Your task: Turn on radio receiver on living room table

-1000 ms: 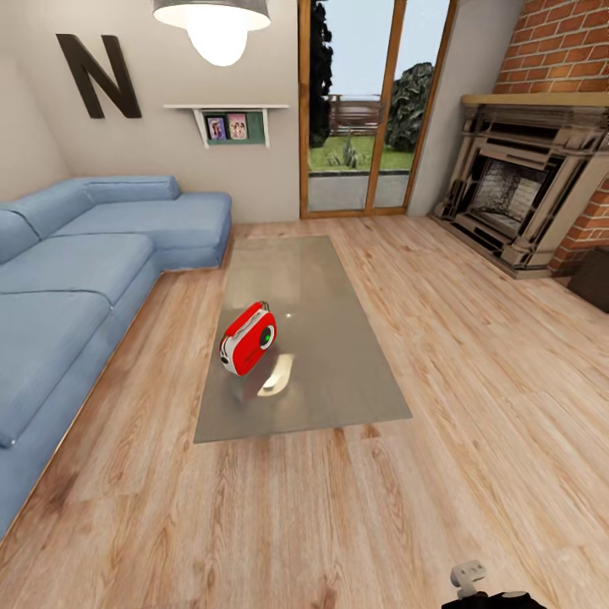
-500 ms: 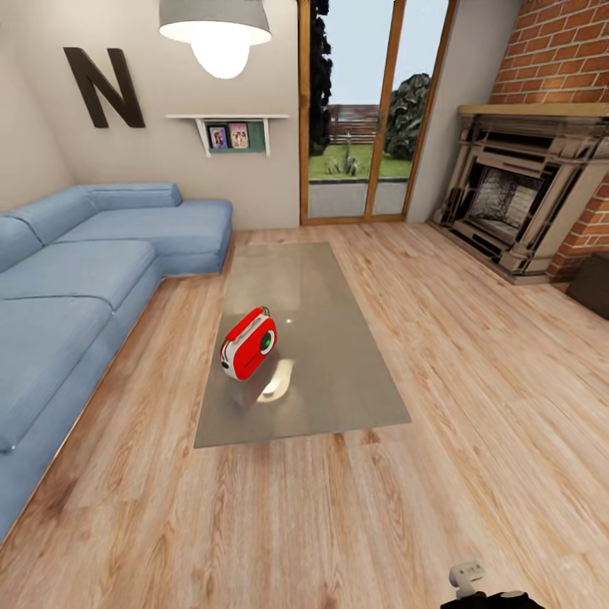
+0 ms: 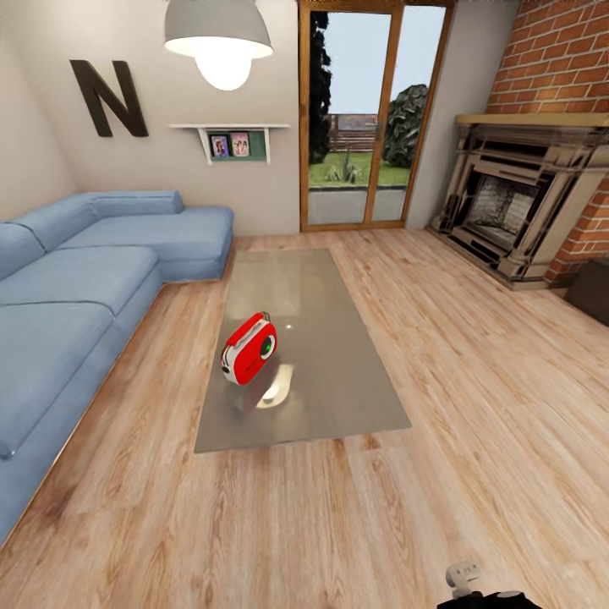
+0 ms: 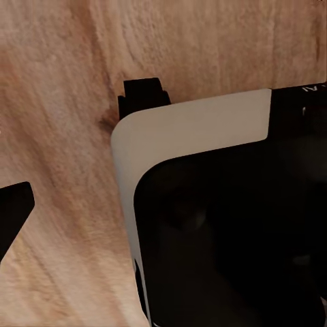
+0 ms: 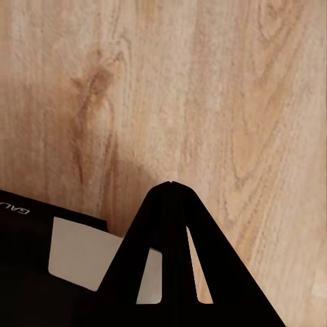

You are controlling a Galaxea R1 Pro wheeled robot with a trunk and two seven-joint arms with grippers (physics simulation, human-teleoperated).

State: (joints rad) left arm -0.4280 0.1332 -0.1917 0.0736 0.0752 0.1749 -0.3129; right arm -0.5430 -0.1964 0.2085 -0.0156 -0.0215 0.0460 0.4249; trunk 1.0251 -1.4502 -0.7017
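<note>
The red radio (image 3: 249, 349) is sitting tilted on the near half of the long grey table (image 3: 338, 389), its dial facing toward the fireplace (image 3: 516, 199) side. A blue sofa (image 3: 76, 288) is running along the left wall. The right gripper (image 5: 170, 185) is pointing down at the plank floor (image 5: 225, 88), its fingertips pressed together, holding nothing. Whether the left gripper is clenched or released cannot be told.
</note>
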